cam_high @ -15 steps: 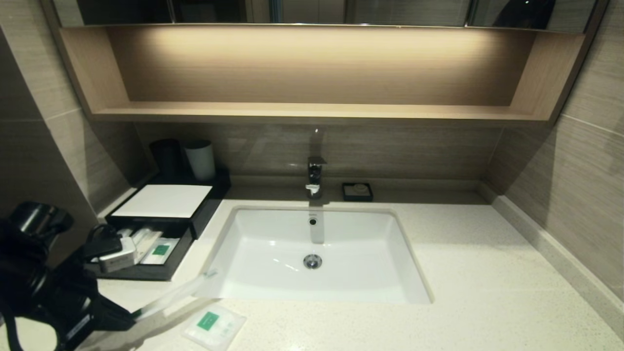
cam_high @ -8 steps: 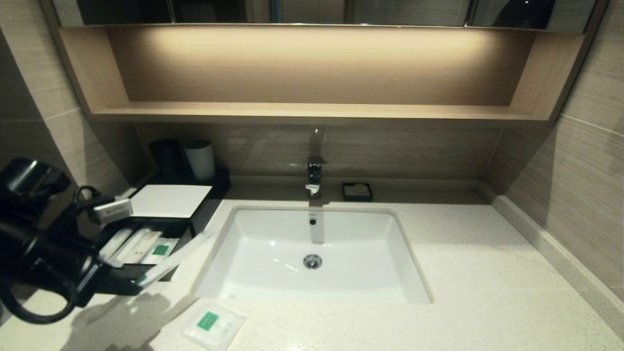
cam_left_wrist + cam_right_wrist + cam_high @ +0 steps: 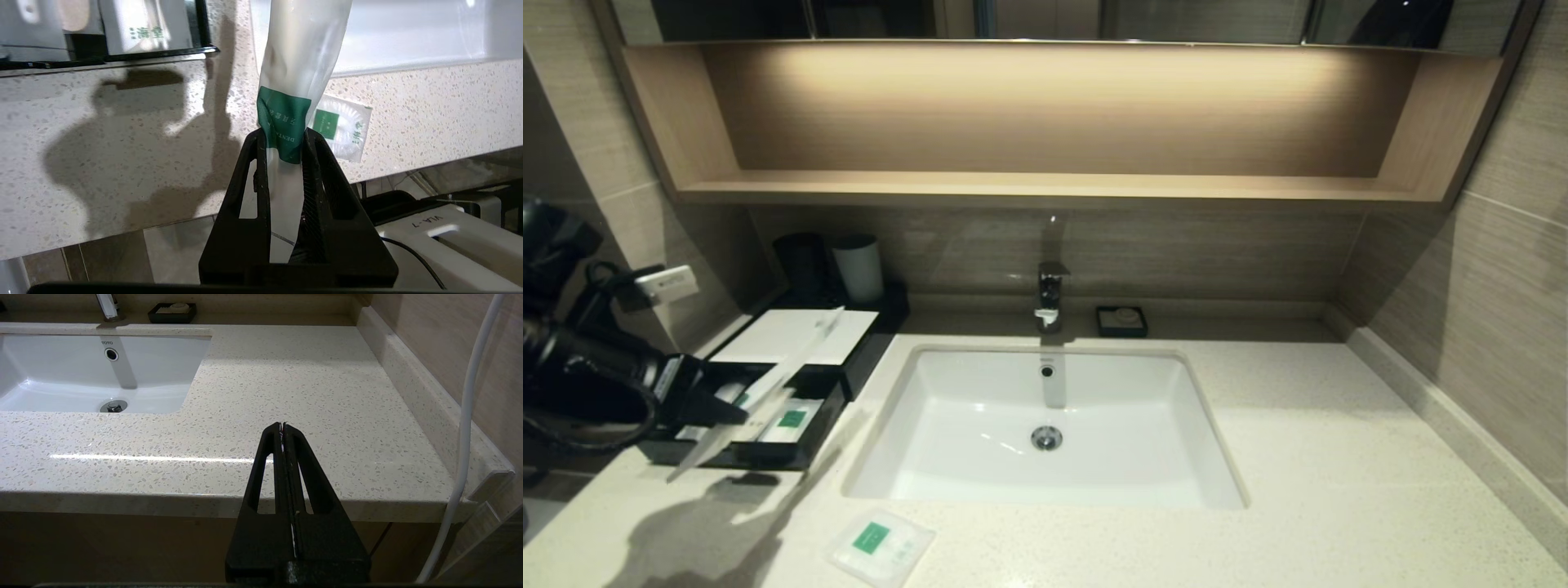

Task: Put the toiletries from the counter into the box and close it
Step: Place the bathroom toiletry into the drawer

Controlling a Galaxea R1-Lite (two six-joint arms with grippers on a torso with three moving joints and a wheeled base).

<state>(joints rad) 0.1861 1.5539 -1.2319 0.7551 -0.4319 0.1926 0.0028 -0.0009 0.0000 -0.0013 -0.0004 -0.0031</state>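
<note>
Speckled cream counter (image 3: 1298, 457) runs wall to wall, with a white sink (image 3: 1045, 425) sunk into the middle, and I'll place everything off that sink. Behind it is the faucet (image 3: 1051, 296), and just right of the faucet sits a little dark soap dish (image 3: 1121, 321).

Left of the sink is the box (image 3: 792, 335), black with a white top panel, its drawer (image 3: 756, 433) pulled out toward the counter's front edge with a few packets already lying inside. Two cups (image 3: 837, 268) stand behind it.

Left arm comes in from the far left of the sink, reaching roughly level over the open drawer. The left gripper (image 3: 284, 136) is pinched tight on the long thin packet (image 3: 768, 392), clamping it right at the green label near one end. The packet's long axis runs on a diagonal: one end hangs past the drawer's front-left corner over the counter, and the other end angles up and back over the white top panel, away from the counter's front edge. So it's in the air above the box, not lying in it.

The flat squarish packet (image 3: 880, 545) lies on the counter in front of the sink's left corner, green label up.

Right gripper (image 3: 283, 428) is parked off the front edge, right of the sink, fingers pressed together with nothing in them.
</note>
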